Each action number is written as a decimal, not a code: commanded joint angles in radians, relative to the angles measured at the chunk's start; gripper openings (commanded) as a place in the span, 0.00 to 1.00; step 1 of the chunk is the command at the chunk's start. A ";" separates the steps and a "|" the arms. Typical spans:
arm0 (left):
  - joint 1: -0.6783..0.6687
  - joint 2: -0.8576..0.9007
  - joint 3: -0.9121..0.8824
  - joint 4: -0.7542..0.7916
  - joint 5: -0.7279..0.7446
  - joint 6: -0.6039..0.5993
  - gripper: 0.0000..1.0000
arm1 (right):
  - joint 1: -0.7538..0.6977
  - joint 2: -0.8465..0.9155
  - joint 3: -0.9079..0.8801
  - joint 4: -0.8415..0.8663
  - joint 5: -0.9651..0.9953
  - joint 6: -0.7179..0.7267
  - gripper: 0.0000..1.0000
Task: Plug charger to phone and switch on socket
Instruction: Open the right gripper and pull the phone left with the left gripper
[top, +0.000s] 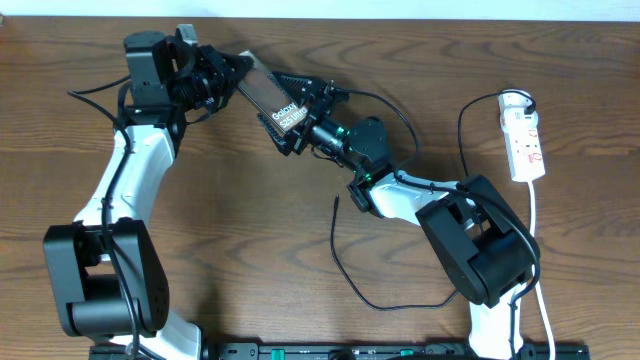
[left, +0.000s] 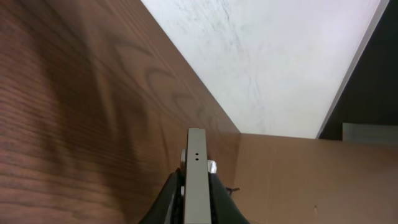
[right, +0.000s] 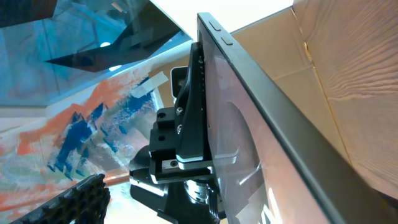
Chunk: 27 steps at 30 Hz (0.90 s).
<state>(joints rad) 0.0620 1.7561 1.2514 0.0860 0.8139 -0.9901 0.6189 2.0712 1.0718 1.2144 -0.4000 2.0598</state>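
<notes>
My left gripper (top: 228, 78) is shut on the upper end of the brown phone (top: 268, 100) and holds it tilted above the table's far side. In the left wrist view the phone's grey edge (left: 197, 180) stands between the fingers. My right gripper (top: 300, 115) is open around the phone's lower end. In the right wrist view the phone (right: 249, 124) fills the right side, and one black finger (right: 81, 196) shows at lower left. The charger cable (top: 345, 265) loops on the table, its tip (top: 336, 203) lying free. The white socket (top: 524, 135) lies at the far right.
The socket's white cord (top: 535, 230) runs down the right edge towards the front. The right arm's base (top: 480, 250) stands between the charger loop and the socket. A white surface (left: 311, 174) shows beyond the table's far edge.
</notes>
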 joint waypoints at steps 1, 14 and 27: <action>0.041 0.000 0.001 0.009 0.032 0.006 0.08 | 0.005 -0.006 0.011 0.002 0.001 -0.008 0.99; 0.330 0.000 0.001 0.010 0.277 -0.058 0.08 | -0.013 -0.006 0.011 -0.042 -0.038 -0.015 0.99; 0.522 0.000 0.001 0.008 0.760 -0.100 0.08 | -0.051 -0.007 0.016 -0.188 -0.197 -0.505 0.97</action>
<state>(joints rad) 0.5701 1.7561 1.2514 0.0879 1.3865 -1.0653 0.5846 2.0712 1.0721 1.0462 -0.5251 1.7267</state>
